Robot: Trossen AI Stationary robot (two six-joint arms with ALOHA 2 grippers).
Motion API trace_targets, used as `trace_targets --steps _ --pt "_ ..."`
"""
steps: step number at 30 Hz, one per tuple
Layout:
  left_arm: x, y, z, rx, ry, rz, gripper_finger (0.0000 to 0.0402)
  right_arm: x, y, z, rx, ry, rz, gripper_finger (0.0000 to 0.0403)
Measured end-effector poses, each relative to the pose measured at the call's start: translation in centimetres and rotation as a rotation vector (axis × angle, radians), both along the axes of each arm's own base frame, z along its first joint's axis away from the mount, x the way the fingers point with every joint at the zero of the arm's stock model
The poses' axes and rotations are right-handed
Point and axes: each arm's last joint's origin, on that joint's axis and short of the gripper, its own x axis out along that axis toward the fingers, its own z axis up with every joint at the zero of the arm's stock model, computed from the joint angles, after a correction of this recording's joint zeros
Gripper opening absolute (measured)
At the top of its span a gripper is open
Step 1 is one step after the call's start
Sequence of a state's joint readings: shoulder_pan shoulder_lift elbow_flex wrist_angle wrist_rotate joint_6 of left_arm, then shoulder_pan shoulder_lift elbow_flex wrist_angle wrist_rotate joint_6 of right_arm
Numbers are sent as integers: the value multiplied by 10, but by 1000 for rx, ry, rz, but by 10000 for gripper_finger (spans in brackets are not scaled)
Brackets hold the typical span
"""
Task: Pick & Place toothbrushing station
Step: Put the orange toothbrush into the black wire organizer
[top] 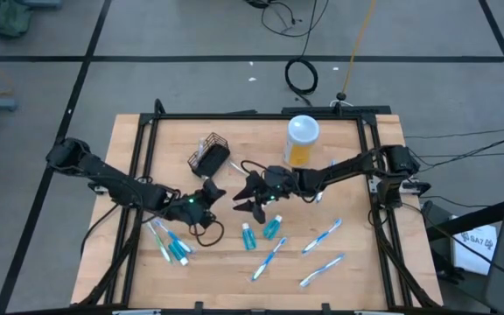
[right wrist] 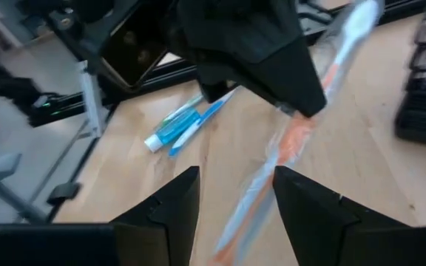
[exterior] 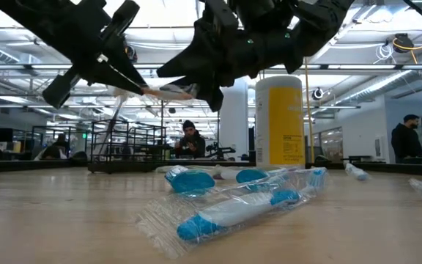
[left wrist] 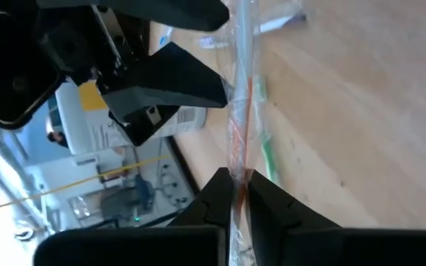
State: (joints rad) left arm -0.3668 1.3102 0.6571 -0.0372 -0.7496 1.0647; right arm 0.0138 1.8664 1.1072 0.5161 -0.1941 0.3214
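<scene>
Left wrist view: left gripper [left wrist: 239, 193] pinches wrapped toothbrush [left wrist: 241, 111].

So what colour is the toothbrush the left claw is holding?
Orange and white, in clear wrap; the right wrist view shows it best.

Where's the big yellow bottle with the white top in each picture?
High view: the yellow bottle stands near the middle of the table's top edge.
Low view: upright, just right of centre.
Left wrist view: upper left, partly hidden behind the right gripper's fingers.
Right wrist view: not in it.
Shared landmark: the wrapped orange toothbrush pinched in the left gripper, seen in the low view and both wrist views.
</scene>
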Motion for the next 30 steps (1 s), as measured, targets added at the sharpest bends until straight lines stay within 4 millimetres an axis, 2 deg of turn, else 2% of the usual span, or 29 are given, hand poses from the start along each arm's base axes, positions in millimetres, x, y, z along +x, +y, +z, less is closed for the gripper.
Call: trace_targets --steps 4,15,19,25,30 --pt "1 -2 3 2 -29 3 16 0 -4 -2 -26 8 -85 160" --pt "2 -3 6 72 -39 4 24 1 -6 -2 -19 4 -99 147" --pt "2 -3 7 71 -48 3 25 1 -8 -2 -18 4 -102 117" --pt "2 -3 6 63 -50 9 26 1 -8 -2 -17 7 -105 43" --pt "2 -2 6 -120 -157 119 26 1 -11 -2 -19 7 -110 40"
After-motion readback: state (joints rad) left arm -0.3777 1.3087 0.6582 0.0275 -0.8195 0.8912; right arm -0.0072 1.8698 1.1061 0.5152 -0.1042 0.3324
